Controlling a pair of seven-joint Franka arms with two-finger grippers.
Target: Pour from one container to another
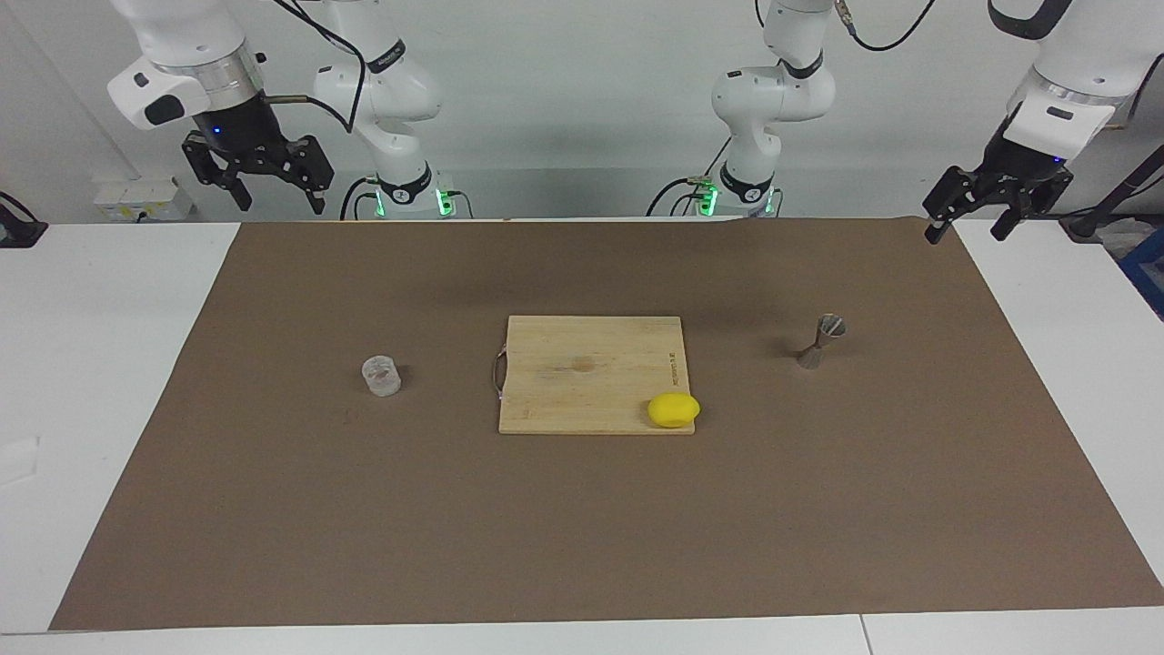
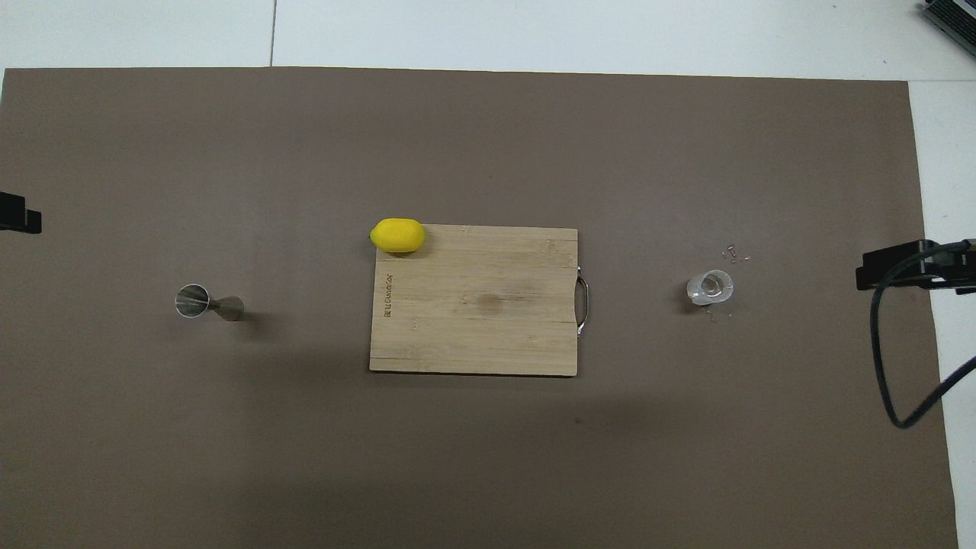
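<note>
On the brown mat [image 1: 582,528], the glass cup [image 1: 381,377] stands well apart from the right tool [image 1: 275,197].

We are seeing a rectangular bamboo cutting board [image 1: 591,373] lying mid-table on a brown paper mat [image 1: 582,528]. A yellow lemon [image 1: 674,409] is sitting on its corner farthest from the robots, toward the left arm's end. A small clear glass cup [image 1: 381,376] is standing toward the right arm's end, a small metal hourglass-shaped jigger [image 1: 821,340] toward the left arm's.

Even, bright overhead light; you get both views sharp. Soft broad shadows on brown mat [image 1: 273,509] near robots' edge. Short shadow beside jigger [image 1: 821,340]. Faint glints in glass cup [image 2: 710,287]. No glare, blur, edge warping.
</note>
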